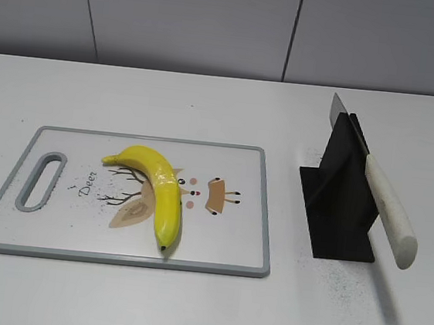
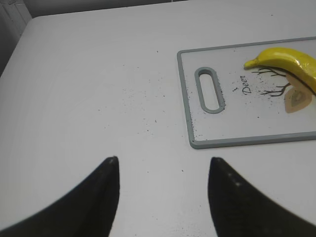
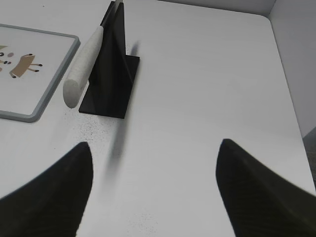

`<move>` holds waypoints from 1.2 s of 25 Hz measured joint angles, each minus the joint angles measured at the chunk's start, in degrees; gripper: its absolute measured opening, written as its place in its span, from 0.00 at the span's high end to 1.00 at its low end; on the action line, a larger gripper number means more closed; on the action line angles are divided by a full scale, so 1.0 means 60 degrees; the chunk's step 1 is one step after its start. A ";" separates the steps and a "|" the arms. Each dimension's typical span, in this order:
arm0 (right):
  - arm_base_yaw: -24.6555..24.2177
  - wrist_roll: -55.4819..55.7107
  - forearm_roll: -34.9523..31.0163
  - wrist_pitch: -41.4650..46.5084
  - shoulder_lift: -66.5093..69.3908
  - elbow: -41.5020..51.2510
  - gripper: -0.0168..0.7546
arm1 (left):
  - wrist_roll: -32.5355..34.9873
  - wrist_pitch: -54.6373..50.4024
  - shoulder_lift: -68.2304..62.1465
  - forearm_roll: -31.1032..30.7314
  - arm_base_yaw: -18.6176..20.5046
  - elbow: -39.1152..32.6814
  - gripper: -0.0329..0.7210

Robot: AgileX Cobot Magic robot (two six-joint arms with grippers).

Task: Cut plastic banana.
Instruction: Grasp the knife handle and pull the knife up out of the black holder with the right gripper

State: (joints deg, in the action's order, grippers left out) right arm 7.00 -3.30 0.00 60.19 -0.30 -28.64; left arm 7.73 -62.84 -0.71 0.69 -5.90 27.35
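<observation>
Cutting board [image 1: 216, 244] reads "Deer" [image 1: 87, 182], cartoon deer print. Banana [image 1: 160, 189] lies mid-board, centre-left of exterior frame; in left wrist view it's at upper right, well apart from left gripper [image 2: 163, 173], jaws wide, empty. Right gripper [image 3: 154, 158] wide, empty. Only the exterior and right wrist views show the knife [image 1: 386, 211] in its black stand [image 1: 336, 214] on the desk [image 1: 207, 107].
</observation>
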 joint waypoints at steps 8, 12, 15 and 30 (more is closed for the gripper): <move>0.0000 0.0000 0.0000 0.0000 0.0000 0.0000 0.21 | 0.0000 0.0000 0.0000 0.0000 0.0000 0.0000 0.25; 0.0000 0.0000 0.0000 0.0000 0.0000 0.0000 0.21 | 0.0000 0.0000 0.0000 0.0000 0.0000 0.0000 0.25; 0.0000 0.0000 0.0000 0.0000 0.0000 0.0000 0.21 | 0.0000 0.0000 0.0000 0.0000 0.0000 0.0000 0.25; 0.0000 0.0000 0.0000 0.0000 0.0000 0.0000 0.21 | 0.0000 0.0000 0.0000 0.0000 0.0000 0.0000 0.25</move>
State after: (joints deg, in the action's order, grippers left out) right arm 7.00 -3.30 0.00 60.19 -0.30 -28.64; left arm 7.73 -62.84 -0.71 0.69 -5.90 27.35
